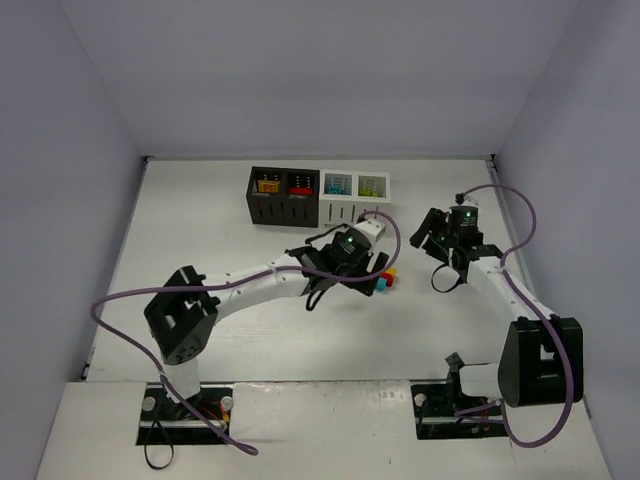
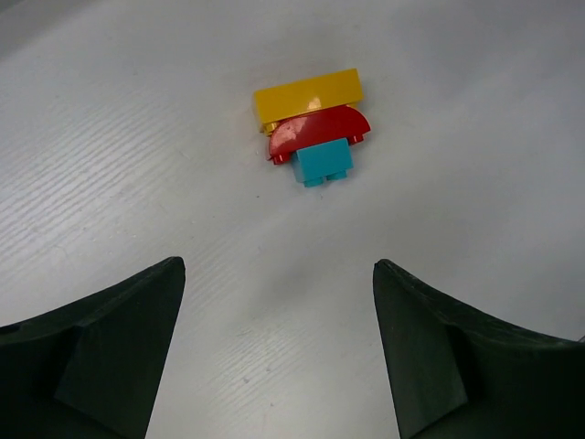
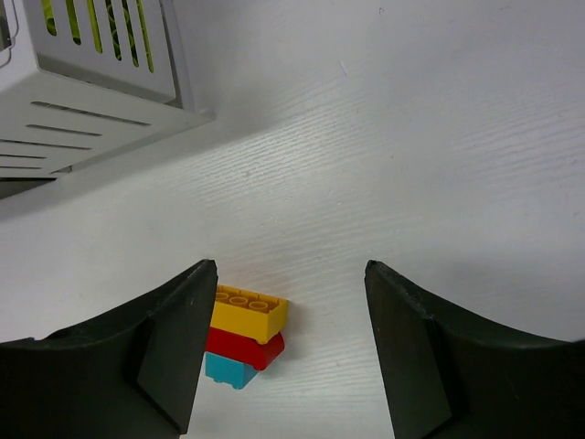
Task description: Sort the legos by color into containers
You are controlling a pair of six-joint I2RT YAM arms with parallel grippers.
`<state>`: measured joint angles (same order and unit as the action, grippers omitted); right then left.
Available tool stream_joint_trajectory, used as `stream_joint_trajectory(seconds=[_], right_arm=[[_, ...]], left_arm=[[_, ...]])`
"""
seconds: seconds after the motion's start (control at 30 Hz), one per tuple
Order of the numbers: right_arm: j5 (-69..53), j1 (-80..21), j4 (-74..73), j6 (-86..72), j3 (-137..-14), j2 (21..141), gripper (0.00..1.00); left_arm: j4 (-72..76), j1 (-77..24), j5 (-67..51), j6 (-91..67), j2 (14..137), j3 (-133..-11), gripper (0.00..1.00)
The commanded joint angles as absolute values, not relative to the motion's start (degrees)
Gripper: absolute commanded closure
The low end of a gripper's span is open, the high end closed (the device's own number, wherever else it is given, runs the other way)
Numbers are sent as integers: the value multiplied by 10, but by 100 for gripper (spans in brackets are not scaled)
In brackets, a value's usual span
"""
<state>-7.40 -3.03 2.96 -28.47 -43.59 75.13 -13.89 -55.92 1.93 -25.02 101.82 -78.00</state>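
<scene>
On the white table [image 1: 200,250], on the near side of the containers [image 1: 318,196] and apart from them, just right of the left gripper [image 1: 368,262]: one clump of legos [image 1: 386,279], three pieces joined in a line.

Seen from the left wrist, reads yellow brick [image 2: 308,96] farthest, red piece [image 2: 320,133] with a rounded back in the middle, teal brick [image 2: 324,162] nearest. Runs, as a line, straight away from that camera, and points its small teal end toward the left gripper [image 2: 277,274]. Yellow brick longest of the three, with its long axis crosswise to the line: left to right in that view, right end tipped slightly farther off.

From the right wrist, shows yellow brick [image 3: 249,314] above red piece [image 3: 245,347] above teal brick [image 3: 228,369]. Studs visible along the yellow brick's far face, long axis slanting down to the right. Lying on its side.

Left gripper spread wide, nothing between the fingers [image 2: 110,357], clump ahead of the tips and not touched. Right gripper [image 3: 285,274] parted too and empty, above bare table, with the clump low in its view just beside the edge of one finger [image 3: 174,357]. White container [image 3: 91,101] at upper left there, green showing through its slots. Overhead, right gripper [image 1: 432,235] off to the right of the clump, apart from it.

Containers in a row at the far side, two black on the left, two white on the right. Loose legos [image 1: 338,184] inside, one colour per bin: orange-yellow, red, teal, green, left to right.
</scene>
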Motion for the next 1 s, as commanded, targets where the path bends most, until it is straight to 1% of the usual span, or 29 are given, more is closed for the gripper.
stream_joint_trajectory(seconds=[0.0,0.13,0.27,0.3,0.47,0.73,0.93,0.97], right_arm=[[-58,-24,35,-306,-435,727,38],[-57,-18,32,-317,-433,722,38],[-55,-11,27,-318,-432,713,38],[-55,-9,27,-319,-432,712,38],[-59,-3,22,-316,-429,702,38],[-65,-2,20,-310,-427,699,38],[-69,-3,20,-306,-426,700,38],[-69,-3,20,-305,-426,701,38]], left_arm=[[-92,-590,65,-267,1035,-816,24],[-90,-599,76,-277,1081,-845,30],[-84,-611,89,-275,1121,-872,34],[-76,-613,91,-273,1133,-874,37],[-73,-615,113,-267,1174,-898,42],[-65,-614,147,-245,1205,-917,48],[-56,-613,166,-236,1222,-925,56],[-54,-613,166,-234,1223,-925,60]])
